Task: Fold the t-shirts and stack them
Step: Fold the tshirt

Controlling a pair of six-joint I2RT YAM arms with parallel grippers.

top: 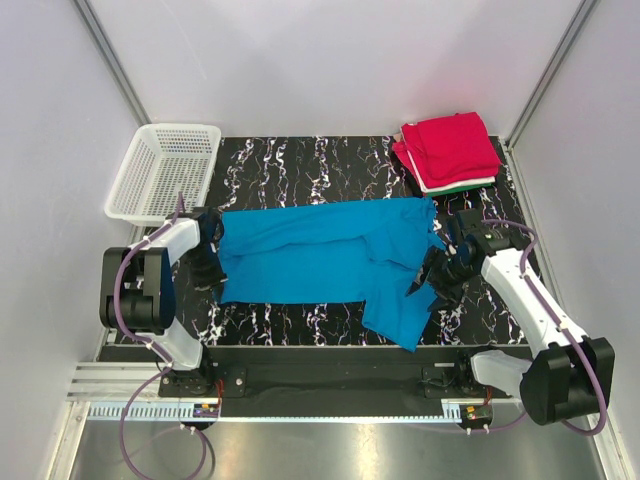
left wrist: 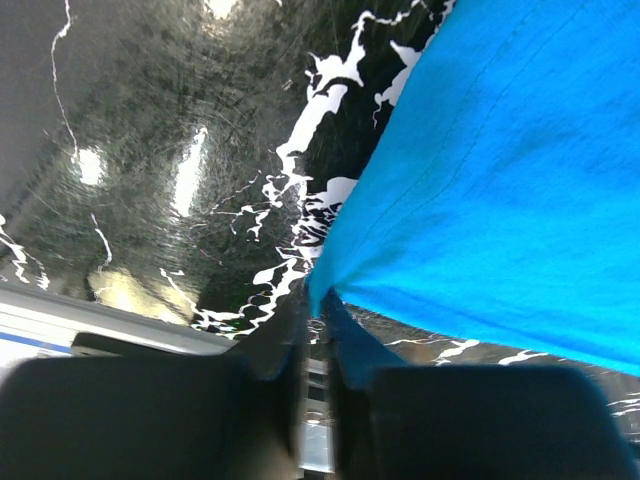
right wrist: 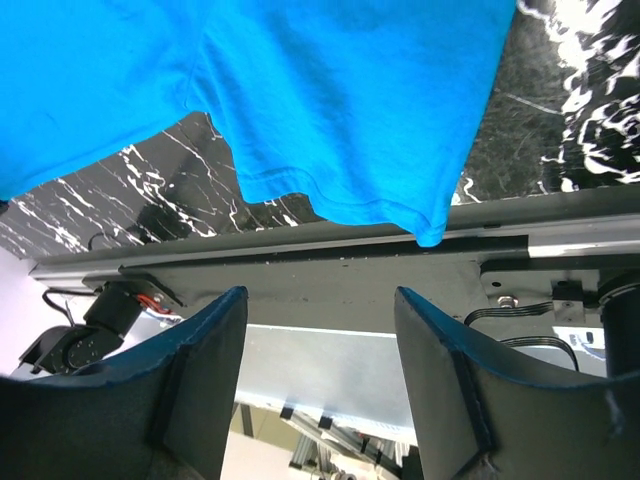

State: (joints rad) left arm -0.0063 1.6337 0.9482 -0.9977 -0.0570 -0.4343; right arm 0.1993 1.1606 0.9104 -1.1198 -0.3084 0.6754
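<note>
On the black marble table (top: 300, 160) we see the blue shirt (top: 320, 260) lying lengthwise between both arms, the left gripper (left wrist: 315, 315) pinching its edge and the right gripper (right wrist: 320, 300) spread empty near the other end.

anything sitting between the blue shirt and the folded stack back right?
Nothing visible. Only a bare strip of table separates the blue t-shirt from the stack of folded t-shirts. The right hand is at the shirt's right edge, on the near side, off that path.

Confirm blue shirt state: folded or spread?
Not folded up: blue shirt lies as a long band across the table, one flap reaching toward the near edge; no compact rectangle like the stack.
</note>
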